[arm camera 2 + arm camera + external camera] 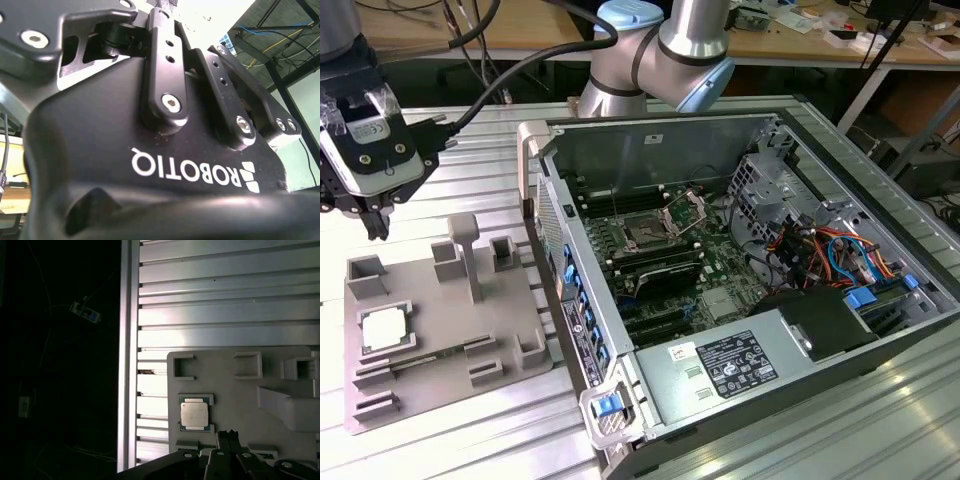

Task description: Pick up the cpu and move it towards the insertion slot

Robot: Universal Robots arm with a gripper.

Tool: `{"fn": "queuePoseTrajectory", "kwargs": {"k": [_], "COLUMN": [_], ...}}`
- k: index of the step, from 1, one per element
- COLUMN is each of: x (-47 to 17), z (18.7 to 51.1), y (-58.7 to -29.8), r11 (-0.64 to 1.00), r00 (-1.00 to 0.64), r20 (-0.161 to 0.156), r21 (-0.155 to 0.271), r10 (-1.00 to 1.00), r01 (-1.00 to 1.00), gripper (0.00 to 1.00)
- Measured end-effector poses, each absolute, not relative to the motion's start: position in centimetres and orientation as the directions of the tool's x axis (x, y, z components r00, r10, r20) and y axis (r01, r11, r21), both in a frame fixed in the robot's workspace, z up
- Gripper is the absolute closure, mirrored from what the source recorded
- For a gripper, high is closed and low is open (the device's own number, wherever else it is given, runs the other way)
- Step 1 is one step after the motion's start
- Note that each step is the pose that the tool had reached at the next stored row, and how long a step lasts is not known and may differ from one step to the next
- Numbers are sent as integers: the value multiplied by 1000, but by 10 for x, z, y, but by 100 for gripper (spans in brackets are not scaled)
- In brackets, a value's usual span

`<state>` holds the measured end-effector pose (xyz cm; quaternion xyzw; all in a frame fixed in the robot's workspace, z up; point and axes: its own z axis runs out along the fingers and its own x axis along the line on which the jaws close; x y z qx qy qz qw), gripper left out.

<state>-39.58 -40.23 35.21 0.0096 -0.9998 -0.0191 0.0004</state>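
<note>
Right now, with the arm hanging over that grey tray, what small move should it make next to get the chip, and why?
Probably a short sideways slide to centre the gripper over the cpu. The cpu lies flat in its pocket on the grey tray, untouched, and in the first wrist view it sits beside the gripper's line, not under it.

1. the cpu (382, 330), a small flat square chip with a pale silver metal top and thin rim, lies flat in a recess of the grey plastic tray (440, 385), between raised tabs.
2. the insertion slot (645, 233), a dark-centred square socket framed by a shiny metal bracket, sits on the green motherboard (715, 265), its hinged plate open, well apart from the cpu.
</note>
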Motion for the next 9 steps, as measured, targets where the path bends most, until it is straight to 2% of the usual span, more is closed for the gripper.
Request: {"fn": "queuePoseTrajectory", "kwargs": {"k": [9], "x": [-396], "z": [350], "y": [-402], "r11": [999], "r00": [-1000], "r20": [1], "r21": [38], "r10": [-19], "r01": [-19], "gripper": [89]}}
